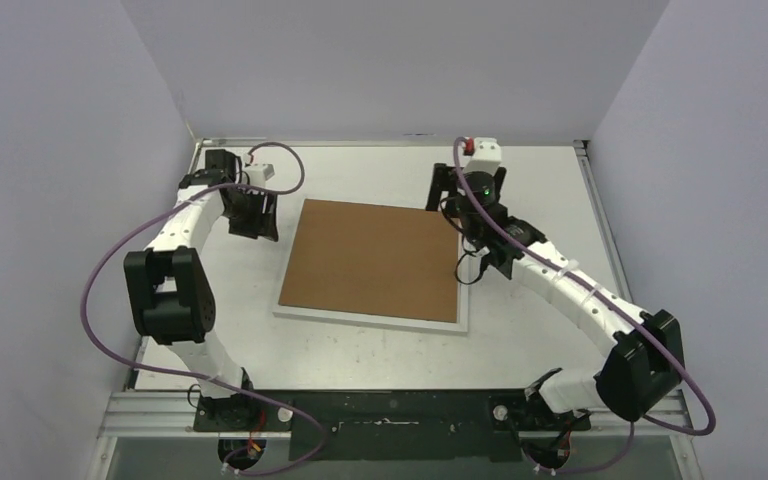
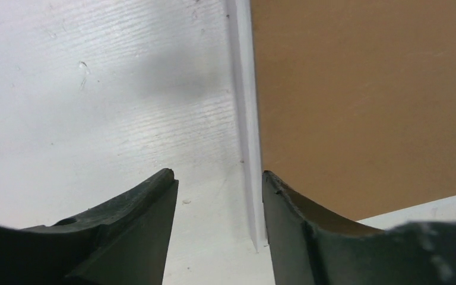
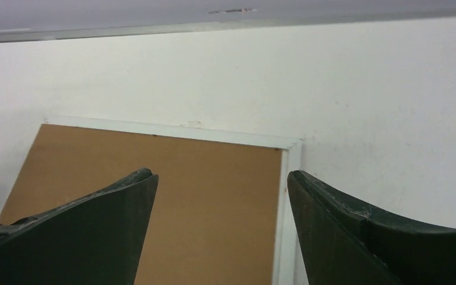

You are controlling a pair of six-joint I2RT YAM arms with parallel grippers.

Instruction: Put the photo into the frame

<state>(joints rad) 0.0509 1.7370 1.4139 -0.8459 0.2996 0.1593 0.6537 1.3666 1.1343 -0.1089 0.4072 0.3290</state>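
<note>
— Dark fingers [image 2: 148,208] of the left gripper [image 2: 218,175], how are they standing?

— They are standing apart and are not pinching anything. The white edge of the frame [image 2: 246,119] is running up between them. It is passing just beside the finger on the view's right side, and the other finger is sitting over the bare table [image 2: 95,89].

— And the right gripper [image 3: 221,175]?

— Its fingers [image 3: 344,225] are spreading wide too and are holding nothing. The far right corner of the frame is showing between them, a little ahead of the tips. They are not touching the frame.

— Where is the frame lying?

— It is lying flat near the middle of the table, slightly turned. A brown board [image 1: 375,258] is filling it, so only a thin white border is showing around.

— And the photo?

— It is not showing in any view. Whether it is lying under the board, I cannot tell.

— What are the arms doing, seen from above?

— The left arm is bending toward the far left corner of the frame. The right arm is reaching to the far right corner. The left gripper is sitting at the left side of the frame and the right one at its far right corner, well apart from each other.
</note>
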